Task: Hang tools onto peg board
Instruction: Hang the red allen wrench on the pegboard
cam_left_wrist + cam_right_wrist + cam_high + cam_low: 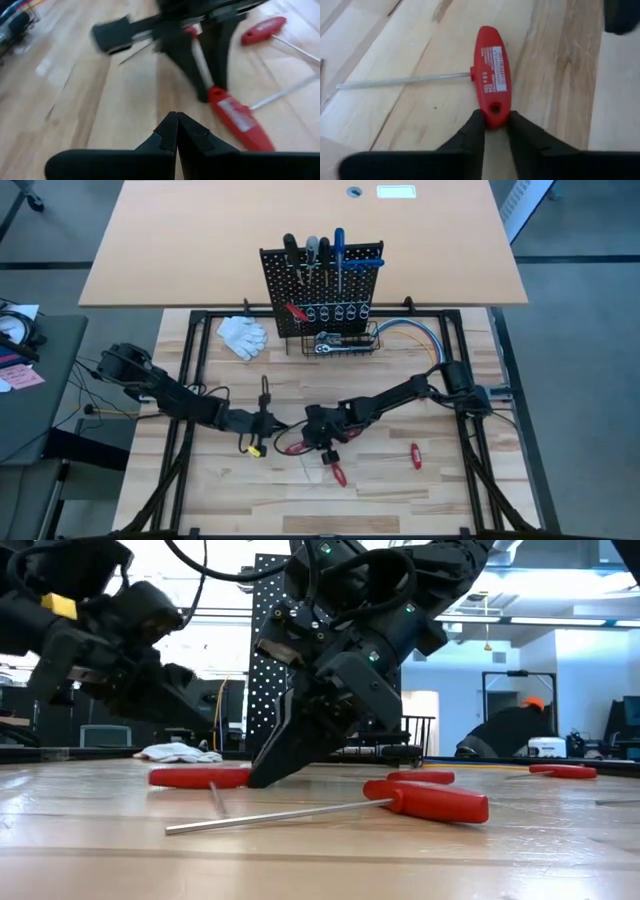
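The peg board [322, 285] stands at the table's far middle, with screwdrivers hung along its top and a chrome ratchet [335, 345] in its basket. Four red T-handle tools lie on the table near the front: one [293, 447] under my right gripper [312, 442], one [336, 471] just nearer, one partly under my right arm, and one [415, 455] to the right. My right gripper [495, 125] is shut on the first tool [492, 70]. My left gripper [176, 131] is shut and empty, just left of it, above the table. My right gripper pinches the red handle's end [494, 111], by its small hole, between its two fingertips. The fingers [270, 765] slant down from above and from the table's right, along the handle. The handle [198, 777] lies flat on the table, its shaft [402, 80] sticking out sideways.
White gloves [243, 333] lie left of the peg board, and a bundle of coloured cables [415, 330] curves to its right. In the low view a red tool [430, 802] with its long shaft lies nearest the front edge. A person [510, 730] bends in the room behind.
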Available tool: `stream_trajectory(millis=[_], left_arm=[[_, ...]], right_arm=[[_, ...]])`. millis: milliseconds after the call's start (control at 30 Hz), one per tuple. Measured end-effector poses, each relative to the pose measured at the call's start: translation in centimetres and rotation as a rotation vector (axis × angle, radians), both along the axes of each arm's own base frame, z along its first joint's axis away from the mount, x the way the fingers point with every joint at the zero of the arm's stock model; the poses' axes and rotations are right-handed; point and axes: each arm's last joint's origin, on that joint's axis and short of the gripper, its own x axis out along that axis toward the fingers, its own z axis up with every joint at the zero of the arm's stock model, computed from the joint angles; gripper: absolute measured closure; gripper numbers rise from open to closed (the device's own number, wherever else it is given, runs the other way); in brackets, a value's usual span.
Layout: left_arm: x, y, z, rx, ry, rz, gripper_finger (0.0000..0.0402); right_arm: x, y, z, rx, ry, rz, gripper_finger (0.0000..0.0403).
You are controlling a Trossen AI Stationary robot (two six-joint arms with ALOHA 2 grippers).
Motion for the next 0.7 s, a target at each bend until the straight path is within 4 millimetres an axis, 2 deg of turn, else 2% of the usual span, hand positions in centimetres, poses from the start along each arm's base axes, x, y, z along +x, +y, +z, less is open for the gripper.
stream_trajectory(millis=[133, 233, 300, 400, 533, 600, 700], left_arm=[[-1.1, 0.4, -0.8, -0.071, 0.004, -0.003, 0.0392], [-1.6, 0.0, -1.3, -0.107, 0.063, -0.051, 0.0356], [-1.9, -0.6, -1.7, -0.131, 0.118, -0.083, 0.0323], [-2.3, -1.5, -1.8, -0.166, 0.137, -0.108, 0.0269], [-2.8, -3.0, -1.5, -0.109, 0.104, -0.22, 0.021], [-2.6, -3.8, -1.0, -0.034, 0.07, -0.301, 0.0195], [-1.6, -4.8, 0.1, -0.004, 0.065, -0.41, 0.0192]], right_arm=[[0.1, 0.0, 0.0, 0.002, -0.011, -0.006, 0.0373], [0.2, -0.2, 0.6, 0.022, -0.037, -0.035, 0.0381], [0.4, -0.3, 0.8, 0.033, -0.057, -0.045, 0.0372], [0.5, -0.2, 1.3, 0.04, -0.091, -0.044, 0.0337], [0.5, 0.5, 1.4, 0.033, -0.105, -0.015, 0.0263], [0.3, 0.7, 1.6, 0.03, -0.095, -0.008, 0.0222], [-0.4, 1.2, 3.1, 0.051, -0.057, -0.017, 0.0174]])
